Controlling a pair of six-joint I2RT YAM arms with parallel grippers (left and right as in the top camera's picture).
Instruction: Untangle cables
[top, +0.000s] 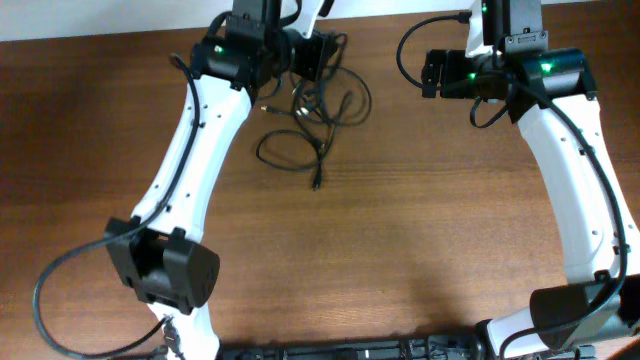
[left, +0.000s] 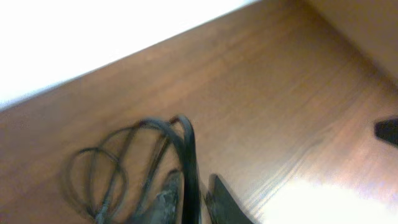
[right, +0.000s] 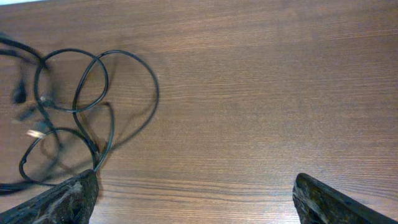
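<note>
Lying in a loose tangle of loops near the far edge of the worktop, left of its middle, the cables trailed one plug end toward the centre; the left gripper hung over the tangle's far side; in its blurred wrist view one strand ran up between the narrowly parted fingers, and whether they pinched it I could not tell; the right gripper stood well apart to the right, by the same far edge, its fingers spread wide over the wood, holding nothing.
</note>
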